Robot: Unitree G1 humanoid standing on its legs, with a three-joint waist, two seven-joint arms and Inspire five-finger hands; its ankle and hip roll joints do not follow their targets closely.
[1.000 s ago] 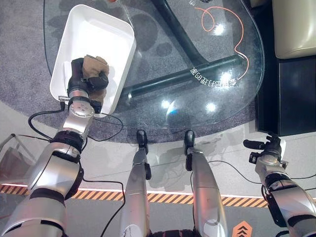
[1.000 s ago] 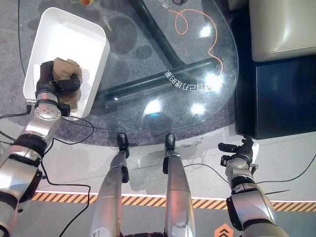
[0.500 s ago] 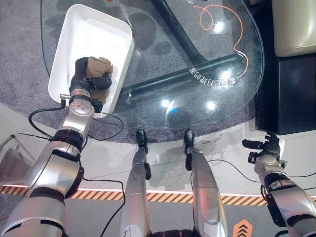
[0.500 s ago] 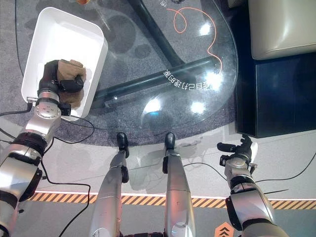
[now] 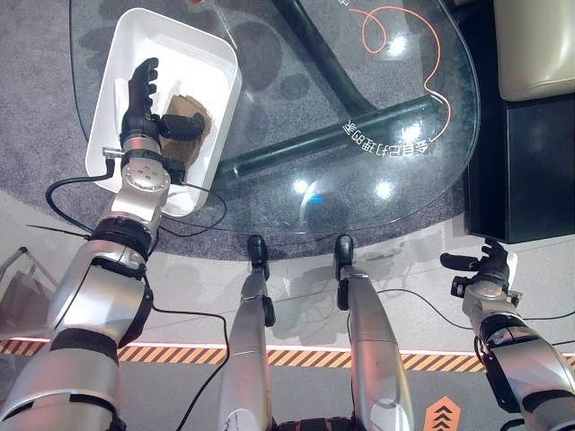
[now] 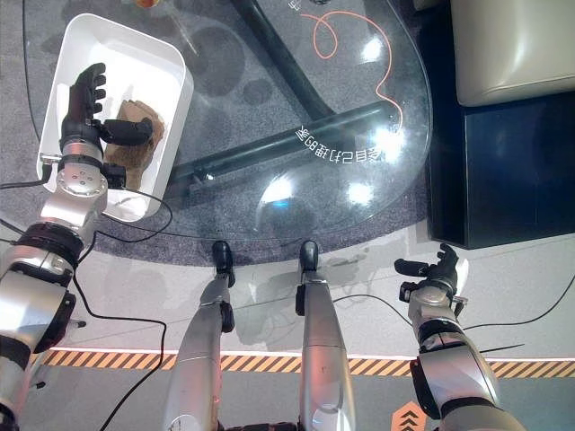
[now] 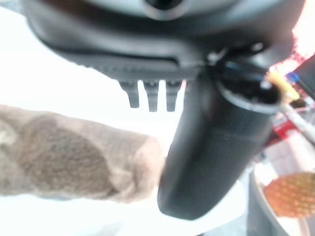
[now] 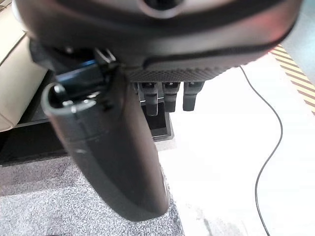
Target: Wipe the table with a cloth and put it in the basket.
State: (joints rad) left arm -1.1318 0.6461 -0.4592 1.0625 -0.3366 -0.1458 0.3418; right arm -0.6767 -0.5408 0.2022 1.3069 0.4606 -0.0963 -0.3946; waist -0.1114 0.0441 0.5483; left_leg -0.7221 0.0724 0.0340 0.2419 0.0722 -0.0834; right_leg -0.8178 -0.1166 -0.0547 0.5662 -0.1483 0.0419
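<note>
You see the brown cloth (image 5: 184,126) lying crumpled inside the white rectangular basket (image 5: 175,45), against its right wall toward the near end. The basket stands on the glass table (image 5: 359,108) at its left edge, its long sides running away from you.

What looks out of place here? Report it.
Little stands out. The brown cloth lies crumpled in the white basket, beside the open left hand. An orange line is printed on the glass table.
</note>
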